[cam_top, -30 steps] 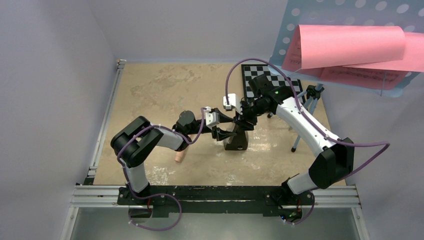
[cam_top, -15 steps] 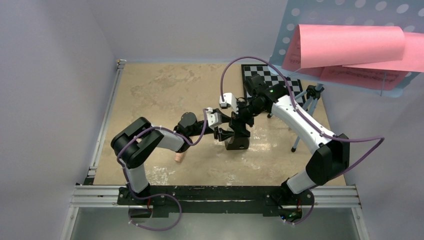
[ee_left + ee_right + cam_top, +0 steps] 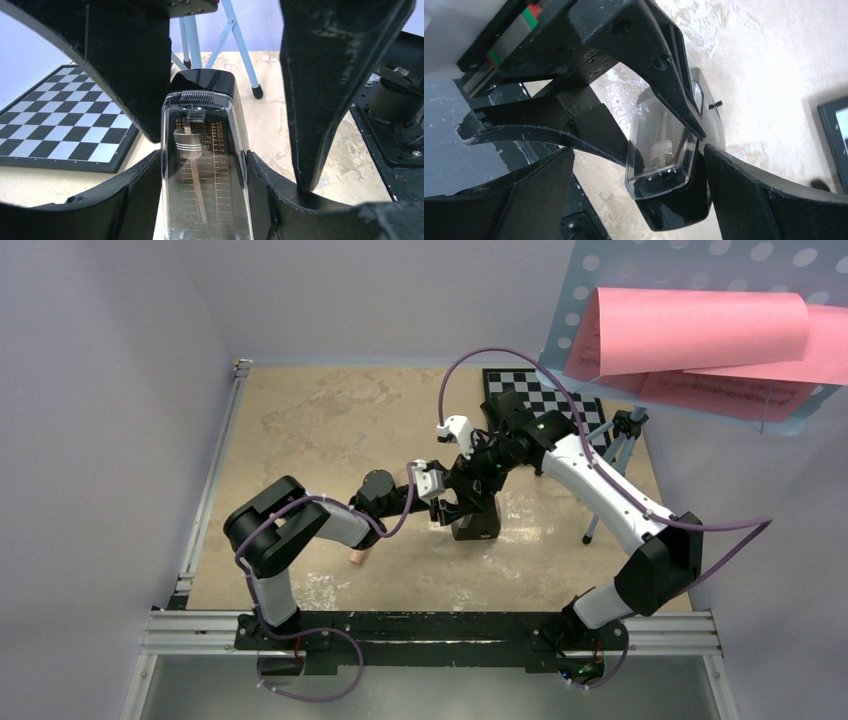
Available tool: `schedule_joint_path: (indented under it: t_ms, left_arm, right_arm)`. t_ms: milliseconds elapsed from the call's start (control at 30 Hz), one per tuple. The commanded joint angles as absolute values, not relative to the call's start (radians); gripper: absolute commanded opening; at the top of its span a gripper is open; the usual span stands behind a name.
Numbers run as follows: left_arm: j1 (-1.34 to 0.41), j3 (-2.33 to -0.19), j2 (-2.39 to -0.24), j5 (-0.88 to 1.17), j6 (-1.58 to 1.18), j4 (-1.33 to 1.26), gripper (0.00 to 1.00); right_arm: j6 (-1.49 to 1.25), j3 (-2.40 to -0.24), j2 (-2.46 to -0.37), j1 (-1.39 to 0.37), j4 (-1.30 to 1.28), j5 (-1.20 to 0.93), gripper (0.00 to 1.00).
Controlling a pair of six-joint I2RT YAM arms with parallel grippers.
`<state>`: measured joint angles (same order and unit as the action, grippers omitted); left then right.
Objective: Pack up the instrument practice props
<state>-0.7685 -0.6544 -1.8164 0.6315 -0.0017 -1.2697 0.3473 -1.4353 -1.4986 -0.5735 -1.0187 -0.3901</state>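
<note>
Metronome [image 3: 474,522]: upright on tabletop [image 3: 310,430], clear-fronted; ref. point for everything below.
L gripper [image 3: 202,192]: closed on metronome, fingers pressed to both sides.
R gripper [image 3: 639,150]: jaws spread wide, straddling metronome top, no clamp.
Music stand [image 3: 690,265]: right of & beyond metronome, tripod feet on tabletop.
Stand contents: pink pages [image 3: 700,335], curled, lying on its tray.
Recorder [image 3: 358,556]: left of metronome, mostly hidden under L arm [image 3: 320,520].
Chessboard [image 3: 60,125]: flat, just beyond metronome.
Surface: tabletop beige, mottled.
Room: pale lilac walls [image 3: 100,390]; alu rail [image 3: 430,635] on near side of metronome.
</note>
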Motion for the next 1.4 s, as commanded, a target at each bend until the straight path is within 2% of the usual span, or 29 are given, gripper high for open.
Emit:
schedule_joint_path:
  t_ms: [0,267,433,567,600,633,733,767,800,867,900,1100,1367]
  left_arm:
    - [-0.767,-0.596,-1.891,0.503,0.095,-1.039,0.5]
    - [-0.768,-0.577,-1.884,0.488,0.089,-1.062,0.5]
    - [-0.767,-0.571,-1.886,0.481,0.084,-1.07,0.5]
    - [-0.766,-0.574,-1.885,0.48,0.078,-1.074,0.5]
    - [-0.767,-0.574,-1.885,0.478,0.078,-1.074,0.5]
    - [-0.767,-0.575,-1.885,0.476,0.077,-1.073,0.5]
    - [-0.767,-0.578,-1.887,0.468,0.073,-1.07,0.54]
    - [-0.766,-0.578,-1.887,0.463,0.072,-1.069,0.59]
    - [-0.767,-0.577,-1.885,0.459,0.072,-1.069,0.68]
    - [-0.767,-0.573,-1.881,0.449,0.073,-1.075,0.97]
    - [-0.766,-0.566,-1.879,0.445,0.069,-1.086,0.99]
    - [-0.76,-0.488,-1.765,0.458,0.055,-1.133,0.99]
    - [-0.734,-0.464,-1.325,0.491,0.056,-0.616,0.99]
  right_arm:
    - [0.024,-1.512,-1.47,-0.574,-1.054,-0.222,0.99]
    - [-0.136,-1.528,-1.519,-0.57,-1.11,-0.082,0.98]
    - [-0.234,-1.525,-1.545,-0.565,-1.107,-0.077,0.91]
    - [-0.286,-1.562,-1.597,-0.564,-1.083,-0.036,0.8]
    - [-0.292,-1.57,-1.609,-0.563,-1.077,-0.025,0.72]
    - [-0.291,-1.575,-1.619,-0.564,-1.072,-0.025,0.59]
    - [-0.281,-1.572,-1.636,-0.561,-1.074,-0.043,0.03]
    - [-0.281,-1.563,-1.637,-0.56,-1.08,-0.041,0.0]
    - [-0.281,-1.554,-1.635,-0.561,-1.086,-0.039,0.0]
    - [-0.283,-1.537,-1.628,-0.56,-1.088,-0.04,0.0]
    - [-0.277,-1.529,-1.623,-0.561,-1.086,-0.045,0.0]
    - [-0.17,-1.517,-1.609,-0.56,-1.033,-0.098,0.0]
    - [0.241,-1.461,-1.573,-0.561,-0.992,-0.35,0.0]
